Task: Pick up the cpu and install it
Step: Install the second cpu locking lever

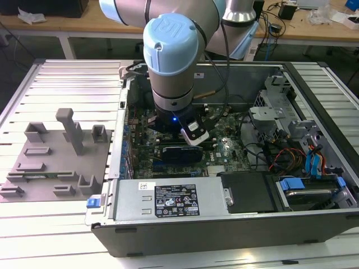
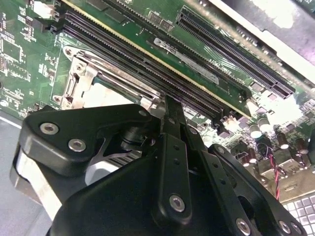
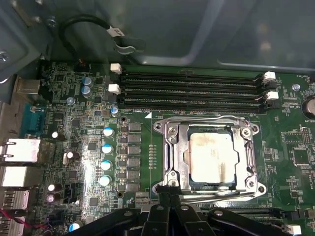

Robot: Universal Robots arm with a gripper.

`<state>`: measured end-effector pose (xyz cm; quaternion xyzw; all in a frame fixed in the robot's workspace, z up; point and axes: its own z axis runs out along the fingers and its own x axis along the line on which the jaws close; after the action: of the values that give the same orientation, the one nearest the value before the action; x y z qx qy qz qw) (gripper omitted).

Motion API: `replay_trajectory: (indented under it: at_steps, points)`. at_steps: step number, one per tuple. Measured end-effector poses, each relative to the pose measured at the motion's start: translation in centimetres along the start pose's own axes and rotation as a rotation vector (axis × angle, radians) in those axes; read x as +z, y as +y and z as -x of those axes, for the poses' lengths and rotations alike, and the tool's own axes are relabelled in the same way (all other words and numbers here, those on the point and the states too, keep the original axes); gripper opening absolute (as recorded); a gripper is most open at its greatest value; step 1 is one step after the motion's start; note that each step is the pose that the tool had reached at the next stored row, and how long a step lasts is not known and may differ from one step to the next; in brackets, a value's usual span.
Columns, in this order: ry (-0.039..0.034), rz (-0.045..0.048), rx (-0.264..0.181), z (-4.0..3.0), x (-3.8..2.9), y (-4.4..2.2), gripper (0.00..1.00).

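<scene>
Cpu (image 3: 212, 157) sits flat in the socket frame (image 3: 172, 147) on the motherboard (image 3: 74, 128), my first wrist view shows — silvery top stained, metal bracket framing it. Just short of it, my gripper (image 3: 170, 196) hangs with fingers pressed together, holding nothing. Beyond the socket run the memory slots (image 3: 192, 88); farther still, a black cable (image 3: 83, 24) loops against the computer case (image 1: 224, 230) wall.
</scene>
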<state>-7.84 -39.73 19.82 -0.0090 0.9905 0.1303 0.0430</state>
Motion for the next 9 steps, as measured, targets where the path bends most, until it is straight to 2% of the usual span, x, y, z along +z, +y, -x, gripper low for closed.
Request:
replay_trajectory:
  at_steps: [3, 9]
  points:
    - [-0.0029, 0.0067, 0.0, 0.0, 0.08, 0.02, 0.11]
    - [-0.003, 0.0072, 0.0, -0.29, 0.06, 0.13, 0.11]
